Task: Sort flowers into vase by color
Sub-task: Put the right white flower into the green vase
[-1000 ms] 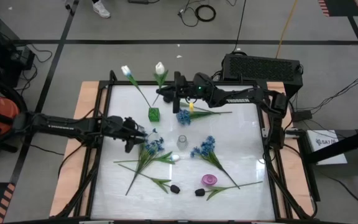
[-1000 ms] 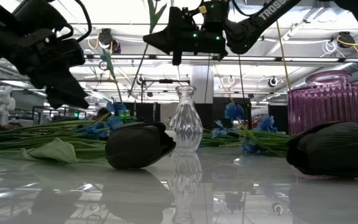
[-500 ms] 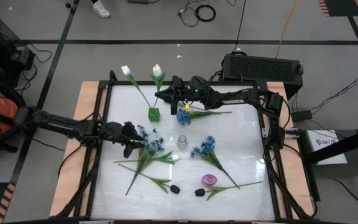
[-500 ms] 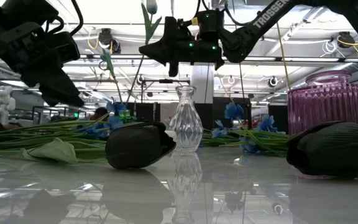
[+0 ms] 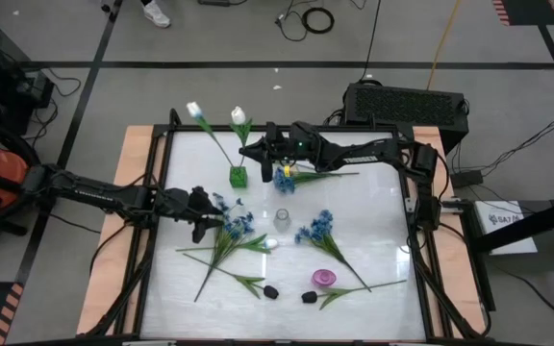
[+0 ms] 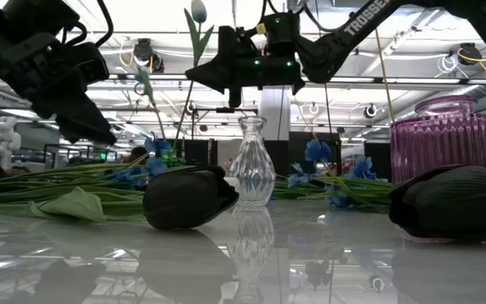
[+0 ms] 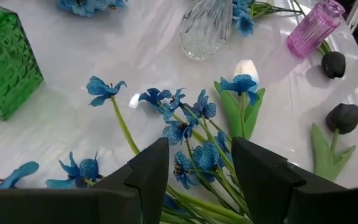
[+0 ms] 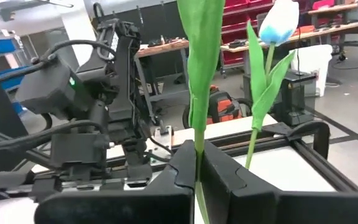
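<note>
My right gripper [image 5: 252, 148] is over the far middle of the table, shut on a white tulip [image 5: 239, 115] beside the green vase [image 5: 238, 176]. A second white tulip [image 5: 194, 109] stands in that vase by its stem. My left gripper [image 5: 219, 210] hovers open over a blue spray [image 5: 235, 227]; its fingers [image 7: 148, 171] stand on either side of the blue blooms [image 7: 194, 155]. Two more blue sprays [image 5: 315, 229] [image 5: 284, 179], another white tulip [image 7: 246, 70] and two black tulips [image 5: 270, 290] [image 5: 308, 297] lie flat. My right gripper pinches the white tulip's green stem [image 8: 196, 140] between its two fingers, just below a long leaf [image 8: 205, 56]. The fingers come level from the table's right and lie across the stem. The tulip stands nearly upright, bloom [image 6: 198, 10] above the fingers, lifted clear of the table.
A clear glass vase [image 5: 282, 220] stands in the table's middle and a pink ribbed vase [image 5: 323, 278] toward the near edge, next to the black tulips. Long green stems and leaves [image 5: 221, 264] spread over the near left part. A dark frame [image 5: 171, 130] rims the table.
My right gripper has lowered the white tulip a little, staying shut on the stem. My left gripper has shifted a little toward the blue spray and then kept still.
</note>
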Robot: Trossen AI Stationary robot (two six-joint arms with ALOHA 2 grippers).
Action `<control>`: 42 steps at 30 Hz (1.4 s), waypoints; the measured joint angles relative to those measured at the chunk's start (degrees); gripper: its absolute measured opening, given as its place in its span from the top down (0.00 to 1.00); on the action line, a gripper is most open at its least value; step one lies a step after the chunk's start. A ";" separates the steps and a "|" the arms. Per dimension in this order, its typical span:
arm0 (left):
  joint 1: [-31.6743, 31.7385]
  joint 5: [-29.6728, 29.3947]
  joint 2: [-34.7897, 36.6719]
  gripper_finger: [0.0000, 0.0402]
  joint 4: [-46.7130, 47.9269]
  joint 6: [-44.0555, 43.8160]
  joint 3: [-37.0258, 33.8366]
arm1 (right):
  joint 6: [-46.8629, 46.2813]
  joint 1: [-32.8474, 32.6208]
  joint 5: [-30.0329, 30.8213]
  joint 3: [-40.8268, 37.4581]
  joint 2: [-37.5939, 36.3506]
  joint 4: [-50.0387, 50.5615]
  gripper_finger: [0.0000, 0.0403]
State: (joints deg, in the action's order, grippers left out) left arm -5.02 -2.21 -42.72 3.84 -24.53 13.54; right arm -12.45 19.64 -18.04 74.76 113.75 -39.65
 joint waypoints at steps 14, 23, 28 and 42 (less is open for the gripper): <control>0.00 -2.26 0.00 0.55 -0.48 2.97 0.00 | -2.84 -0.02 1.72 -0.02 -0.04 5.67 0.80; 0.00 -2.74 0.00 0.55 -0.57 2.79 0.00 | -3.73 0.05 1.40 -0.02 -0.33 9.93 0.52; 0.00 -4.06 0.00 0.55 -3.75 2.36 0.00 | -5.11 0.24 1.42 0.00 -1.58 11.88 0.40; -0.60 -2.33 -0.02 0.55 -5.20 -4.72 0.62 | -0.42 0.26 3.07 -0.02 -10.10 30.85 0.30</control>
State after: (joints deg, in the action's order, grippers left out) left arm -5.62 -4.54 -42.74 -1.37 -29.25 14.16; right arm -12.88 19.90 -14.97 74.74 103.66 -8.80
